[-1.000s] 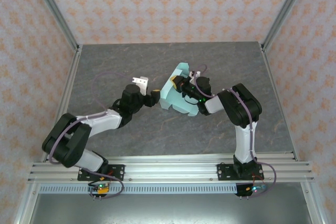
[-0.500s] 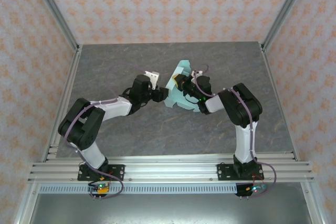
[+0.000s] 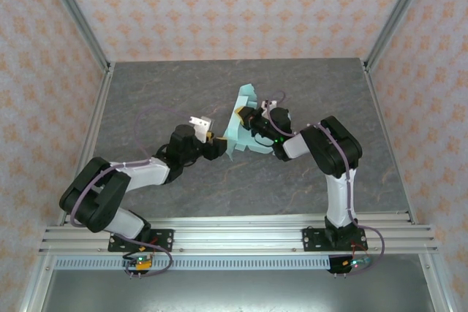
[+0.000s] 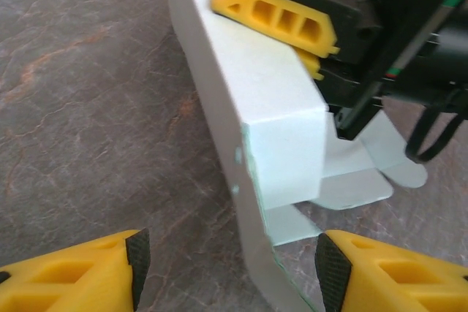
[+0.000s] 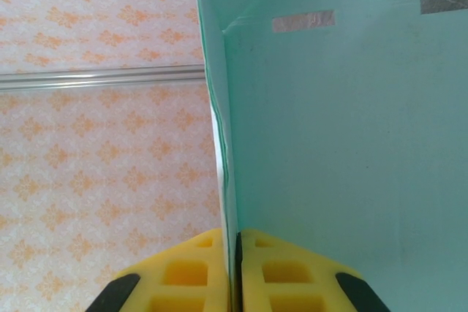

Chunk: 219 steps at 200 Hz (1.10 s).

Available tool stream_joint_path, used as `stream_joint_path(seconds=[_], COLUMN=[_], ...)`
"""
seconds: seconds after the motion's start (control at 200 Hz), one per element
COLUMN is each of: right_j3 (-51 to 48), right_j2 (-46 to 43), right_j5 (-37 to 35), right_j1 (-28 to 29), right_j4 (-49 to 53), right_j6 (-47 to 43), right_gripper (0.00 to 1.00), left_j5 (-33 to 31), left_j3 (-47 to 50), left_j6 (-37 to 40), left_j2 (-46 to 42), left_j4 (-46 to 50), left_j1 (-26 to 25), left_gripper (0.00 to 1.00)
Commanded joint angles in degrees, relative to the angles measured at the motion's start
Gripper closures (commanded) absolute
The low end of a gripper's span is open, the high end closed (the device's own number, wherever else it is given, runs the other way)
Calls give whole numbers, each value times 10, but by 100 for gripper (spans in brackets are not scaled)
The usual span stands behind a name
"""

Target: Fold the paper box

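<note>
Peach-patterned wallpaper (image 3: pixel 44 71) frames the cell on the left, and a slanted aluminium post (image 3: pixel 75 16) runs down to the grey stone-look table (image 3: pixel 146 85). Next along is the left arm, a purple cable (image 3: pixel 153 107) looping above it. The left gripper (image 3: pixel 218 148) stands wide. In the left wrist view its yellow fingers (image 4: pixel 73 275) sit well apart, the lower edge of the paper box (image 3: pixel 240 128) hanging between them and touching neither.

Centre of the table now: the paper box (image 4: pixel 281 129) is up off the surface, tilted on edge and half formed. One folded corner faces the left wrist camera, and loose flaps trail down towards the table behind it.

What stands in the way here is the right gripper (image 3: pixel 246 116) itself, clamped tight on the upper wall of the card, with a yellow finger on each side of that wall. From the right wrist view, the right gripper (image 5: pixel 235 268) has its tips meeting on the thin card edge. The mint face of the paper box (image 5: pixel 344 151) carries two small greyish tape strips (image 5: pixel 303 20); whether they bear print cannot be told.

Further right, a green light (image 3: pixel 281 139) glows on the right arm. Along the near edge runs the ribbed aluminium rail (image 3: pixel 234 235) carrying both bases.
</note>
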State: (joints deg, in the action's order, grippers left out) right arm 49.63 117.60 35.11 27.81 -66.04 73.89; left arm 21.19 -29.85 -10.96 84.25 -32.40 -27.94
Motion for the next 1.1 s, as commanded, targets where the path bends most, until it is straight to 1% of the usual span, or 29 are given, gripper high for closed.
stream_joint_path(seconds=[0.0, 0.1, 0.19, 0.33, 0.38, 0.526, 0.621, 0.666, 0.741, 0.856, 1.091], right_j3=[15, 15, 9, 11, 15, 35, 44, 45, 45, 41, 31], right_j2=[6, 5, 2, 4, 4, 13, 22, 26, 31, 36, 48], right_j5=[-10, -11, -19, -13, -12, -6, -5, -5, -7, -11, -42], right_j1=[-5, -5, -5, -6, -6, -7, -7, -6, -5, -2, 12], right_j4=[-27, -33, -40, -72, -76, -75, -75, -76, -75, -73, -78], right_j6=[13, 16, 17, 23, 20, 21, 24, 25, 25, 23, 27], right_gripper=[89, 89, 90, 90, 90, 91, 91, 91, 92, 92, 93], left_j5=[-7, -18, -18, -35, -56, -142, -199, -211, -213, -179, -147], left_j3=[11, 15, 26, 53, 65, 115, 115, 108, 81, 32, -62], left_j6=[34, 45, 37, 26, 25, 17, 18, 24, 45, 75, 85], left_j2=[-12, 0, 5, -17, -32, -80, -80, -66, -27, 36, 114], left_j4=[10, 6, -7, -15, -16, -51, -49, -53, -58, -74, -78], left_j1=[-18, -31, -37, -48, -49, -49, -48, -48, -48, -48, -48], left_gripper=[36, 36, 36, 36, 36, 34, 31, 31, 31, 33, 38])
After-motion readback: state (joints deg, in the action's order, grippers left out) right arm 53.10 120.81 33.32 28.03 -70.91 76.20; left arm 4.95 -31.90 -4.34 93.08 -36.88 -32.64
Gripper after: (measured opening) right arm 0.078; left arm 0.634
